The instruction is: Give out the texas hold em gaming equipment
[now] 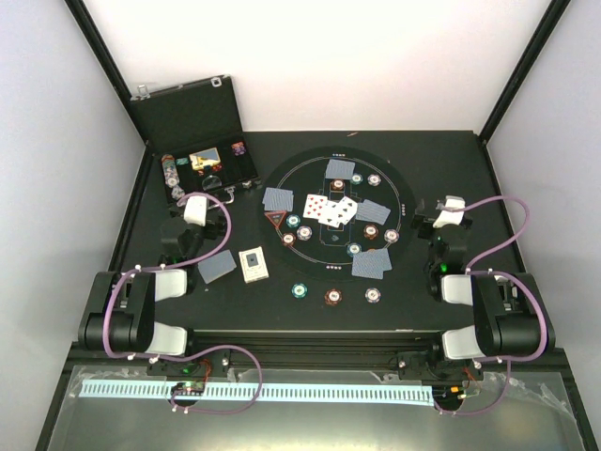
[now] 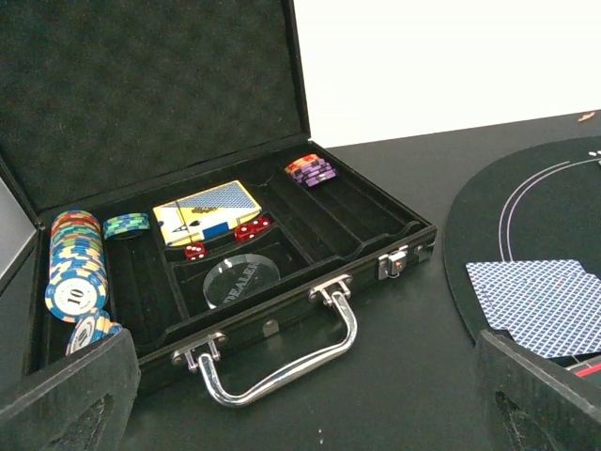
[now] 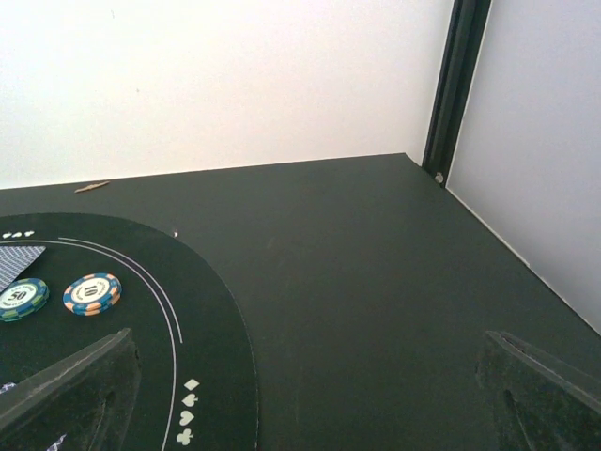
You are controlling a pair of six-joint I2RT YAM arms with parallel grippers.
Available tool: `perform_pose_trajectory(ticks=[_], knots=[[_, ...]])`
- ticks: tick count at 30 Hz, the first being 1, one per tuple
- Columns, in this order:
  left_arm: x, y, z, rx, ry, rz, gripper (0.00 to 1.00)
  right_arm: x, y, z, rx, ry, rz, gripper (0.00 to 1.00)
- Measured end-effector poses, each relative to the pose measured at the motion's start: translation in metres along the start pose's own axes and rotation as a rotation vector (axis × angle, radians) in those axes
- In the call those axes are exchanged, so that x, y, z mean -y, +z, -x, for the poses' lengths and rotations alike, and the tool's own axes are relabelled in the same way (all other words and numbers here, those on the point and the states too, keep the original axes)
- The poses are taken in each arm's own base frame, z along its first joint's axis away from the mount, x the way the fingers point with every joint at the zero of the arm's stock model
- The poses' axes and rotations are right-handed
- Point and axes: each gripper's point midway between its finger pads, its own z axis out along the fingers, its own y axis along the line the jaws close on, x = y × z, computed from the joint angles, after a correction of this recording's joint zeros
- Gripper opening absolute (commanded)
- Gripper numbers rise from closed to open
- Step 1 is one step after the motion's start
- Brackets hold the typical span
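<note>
Two grippers, left gripper and right gripper, we are holding spread wide and empty. We are facing the open case's front and handle with the left gripper; the chip stack is off to the left, not between the fingers.

Glossy metal case handle, matt mat

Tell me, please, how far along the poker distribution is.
Done: face-up cards sit at the middle of the mat, with face-down cards and chips around them. In hand: nothing; left pincer and right pincer are open, empty. Left: chip stacks and red dice lie in the case; a deck and three chips sit off the mat.
</note>
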Motion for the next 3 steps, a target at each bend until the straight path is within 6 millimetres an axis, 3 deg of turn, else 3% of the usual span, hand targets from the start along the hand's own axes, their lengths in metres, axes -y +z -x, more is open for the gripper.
perform_pose_trajectory(ticks=[3], knots=[[0.0001, 0.0000, -0.0007, -0.003, -0.001, 0.000, 0.99, 0.0000, 0.0000, 0.0000, 0.000, 0.000, 0.000, 1.00]])
